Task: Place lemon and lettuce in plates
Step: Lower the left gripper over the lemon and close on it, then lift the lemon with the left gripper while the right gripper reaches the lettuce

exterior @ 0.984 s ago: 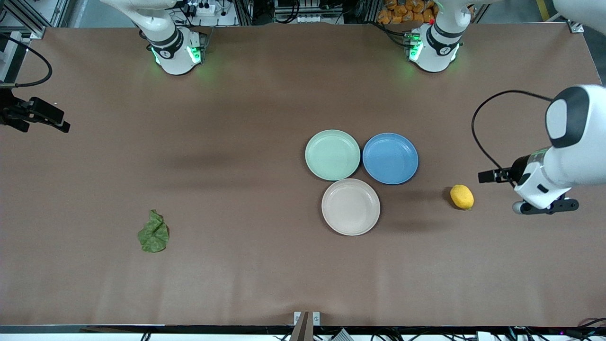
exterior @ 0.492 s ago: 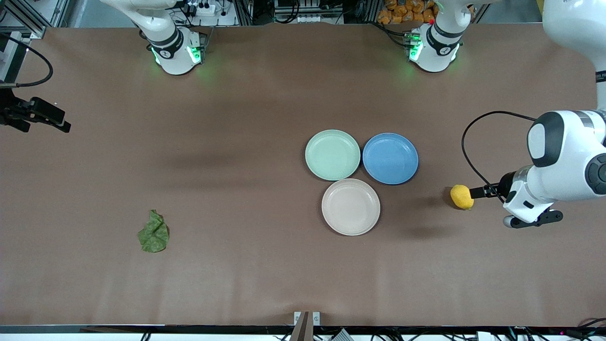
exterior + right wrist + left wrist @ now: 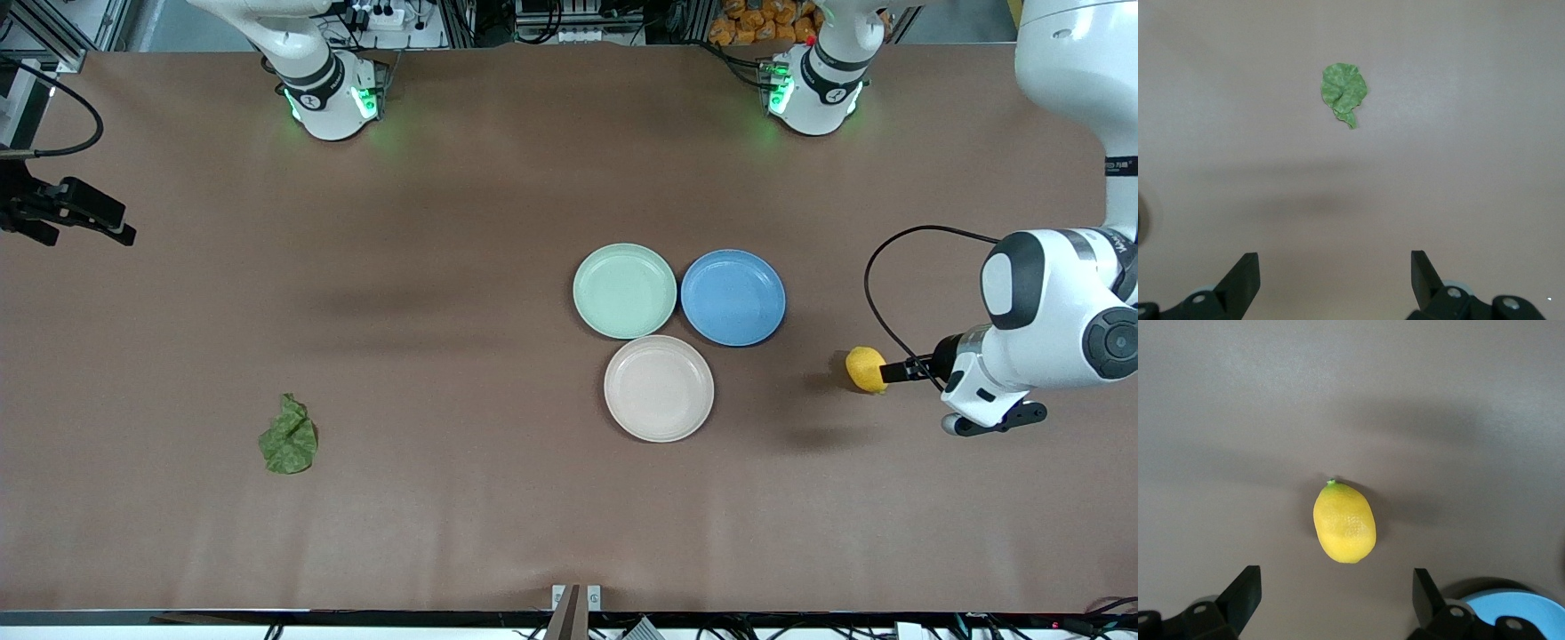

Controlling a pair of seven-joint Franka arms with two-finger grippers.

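Brown cloth covers the bench (image 3: 444,267) from end to end, and both arm bases stand along its farthest edge from the front camera. Three round plates sit clustered near the middle, touching or nearly touching: the mint green plate (image 3: 625,291), the blue plate (image 3: 733,297) beside it toward the left arm's end, and the cream plate (image 3: 659,388) nearer the front camera than both. All three hold nothing. The lemon (image 3: 865,369) lies on the cloth toward the left arm's end, well apart from the cream plate and somewhat nearer the camera than the blue plate. The left hand (image 3: 1337,600) hangs over the lemon with its fingers spread wide and gripping nothing; in the left wrist view the lemon (image 3: 1344,523) sits on the cloth between the two dark fingertips (image 3: 1245,590), clear of both, with an edge of the blue plate (image 3: 1518,607) in the corner. The lettuce (image 3: 289,436) lies flat on the cloth toward the right arm's end, well apart from the plates. The right hand (image 3: 1335,280) waits high over that end of the bench, fingers wide and holding nothing, with the lettuce (image 3: 1344,90) well ahead of it.
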